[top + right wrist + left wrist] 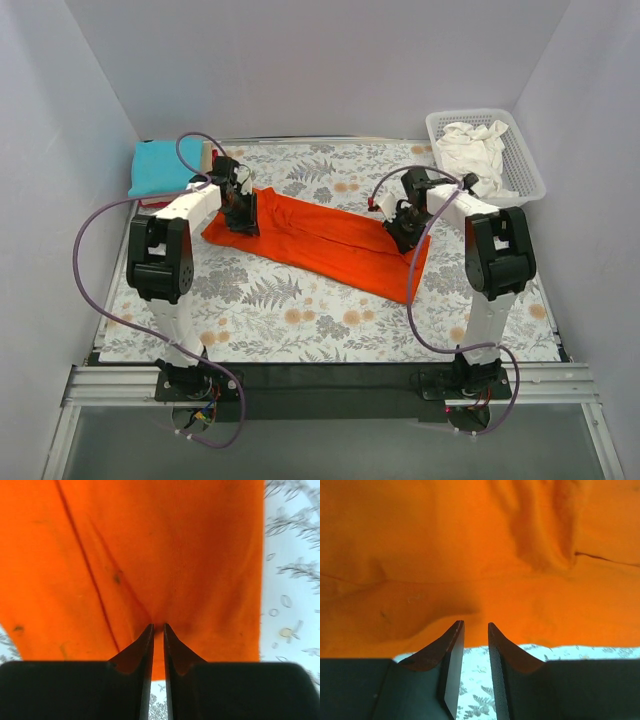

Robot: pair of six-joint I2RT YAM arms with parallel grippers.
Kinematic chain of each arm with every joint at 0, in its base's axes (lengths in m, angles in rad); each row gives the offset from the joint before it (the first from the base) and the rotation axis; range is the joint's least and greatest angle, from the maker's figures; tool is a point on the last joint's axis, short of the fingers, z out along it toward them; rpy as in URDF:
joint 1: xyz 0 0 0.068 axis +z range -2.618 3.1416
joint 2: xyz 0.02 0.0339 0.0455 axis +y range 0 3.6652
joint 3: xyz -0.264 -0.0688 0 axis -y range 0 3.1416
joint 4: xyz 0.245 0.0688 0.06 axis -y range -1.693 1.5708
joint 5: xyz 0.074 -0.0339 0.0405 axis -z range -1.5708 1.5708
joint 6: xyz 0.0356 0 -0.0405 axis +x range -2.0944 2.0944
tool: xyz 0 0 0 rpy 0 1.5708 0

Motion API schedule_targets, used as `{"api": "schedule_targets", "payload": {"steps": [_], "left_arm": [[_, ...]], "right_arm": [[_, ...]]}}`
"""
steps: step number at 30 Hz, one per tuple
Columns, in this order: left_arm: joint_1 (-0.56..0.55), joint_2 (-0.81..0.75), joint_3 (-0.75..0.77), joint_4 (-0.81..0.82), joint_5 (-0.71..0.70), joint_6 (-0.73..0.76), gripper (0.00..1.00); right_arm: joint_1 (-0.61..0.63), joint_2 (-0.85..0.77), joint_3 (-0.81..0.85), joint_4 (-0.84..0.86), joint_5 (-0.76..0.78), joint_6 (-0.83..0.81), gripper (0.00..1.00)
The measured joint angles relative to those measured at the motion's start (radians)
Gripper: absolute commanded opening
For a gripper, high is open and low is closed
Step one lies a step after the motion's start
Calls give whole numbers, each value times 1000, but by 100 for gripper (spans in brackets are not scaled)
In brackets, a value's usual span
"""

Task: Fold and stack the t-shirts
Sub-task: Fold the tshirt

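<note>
The bright orange t-shirt (330, 240) lies flat as a long folded strip across the floral cloth. My left gripper (243, 222) sits low over its left end; in the left wrist view the jaws (475, 624) stand a little apart over the shirt's (470, 555) near edge, with no cloth pinched. My right gripper (400, 235) is on the shirt's right end; in the right wrist view it (158, 626) is shut on the puckered orange cloth (150, 555). A folded teal t-shirt (160, 165) lies at the back left. A crumpled white t-shirt (470, 150) lies in the basket. The crimson shirt is not clearly visible.
The grey floral cloth (290, 310) covers the table. The white lattice basket (522, 150) stands at the back right corner. White walls close in the left, back and right sides. The arms' purple cables loop over the near half.
</note>
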Motion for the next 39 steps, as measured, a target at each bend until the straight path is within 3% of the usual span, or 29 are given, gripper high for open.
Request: {"api": "schedule_targets", "payload": {"steps": [7,11,16,18,20,23,28,32,39], "left_arm": [[0,113,50,17,-38,10,23],[-7,225,209,-10,-32,38,23],[-51,469,602,-36,-5,105,30],[-75,536,716,-40,17,130,33],[-94,565,773,-39,35,151,35],[-115,542,743,-22,66,173,36],[-111,395,550,4,114,188,36],[-105,330,482,10,145,177,36],[-104,348,476,15,174,137,37]], "right_arm": [[11,-56,-137,83,33,6,15],[60,-144,-252,76,2,5,13],[321,-227,-366,-2,-144,8,16],[438,-233,-372,-40,-225,14,17],[476,-250,-365,-73,-271,22,18],[425,-273,-333,-100,-283,26,20],[306,-275,-302,-84,-268,22,22],[305,-228,-301,-58,-274,37,22],[313,-122,-299,18,-301,113,20]]}}
